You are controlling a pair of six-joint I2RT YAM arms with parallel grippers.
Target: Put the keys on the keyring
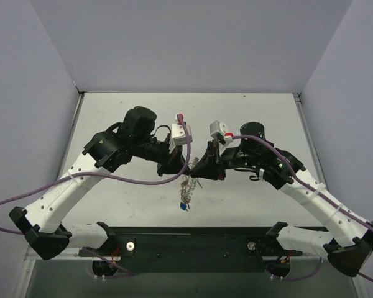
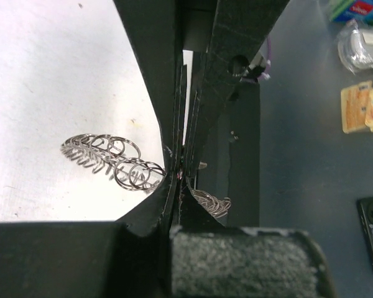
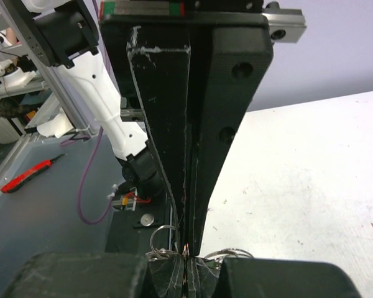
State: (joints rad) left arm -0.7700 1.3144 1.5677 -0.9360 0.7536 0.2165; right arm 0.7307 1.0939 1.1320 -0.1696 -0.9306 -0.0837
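In the top view the silvery coil-like keyring (image 1: 188,184) hangs between my two grippers, above the table. Small keys (image 1: 184,205), one with a blue head, dangle from its lower end. My left gripper (image 1: 184,166) and right gripper (image 1: 196,169) meet tip to tip at the ring's top. In the left wrist view the left gripper (image 2: 181,174) is shut on the keyring (image 2: 105,158), whose loops stick out on both sides. In the right wrist view the right gripper (image 3: 186,248) is shut on the keyring (image 3: 161,239). No keys show in either wrist view.
The white table (image 1: 248,118) is walled at the back and both sides. The black base bar (image 1: 193,245) of the arms runs along the near edge. Purple cables (image 1: 143,180) trail from both arms.
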